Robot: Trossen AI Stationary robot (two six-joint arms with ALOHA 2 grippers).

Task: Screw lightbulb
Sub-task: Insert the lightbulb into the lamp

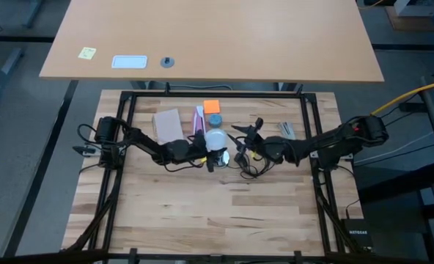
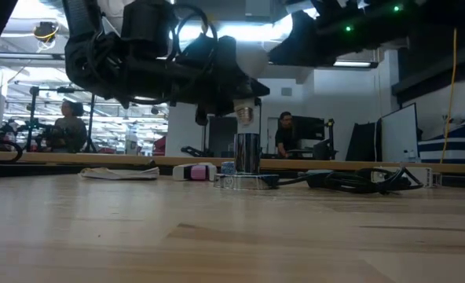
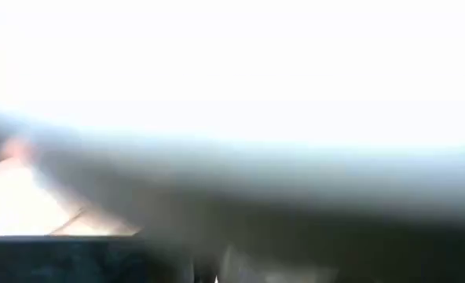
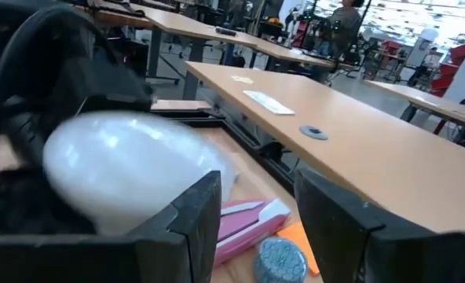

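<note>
On the wooden table (image 1: pixel 202 213), near its middle, the left gripper (image 1: pixel 211 155) is clamped on the lightbulb (image 1: pixel 215 139) and holds it in the air, just above the socket (image 2: pixel 247 163). The right gripper (image 1: pixel 248 152) is just right of the bulb, fingers (image 4: pixel 187 216) apart, empty.

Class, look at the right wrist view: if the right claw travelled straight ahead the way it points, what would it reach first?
Probably the frosted white lightbulb, close ahead and slightly to one side; depth is unclear.
</note>
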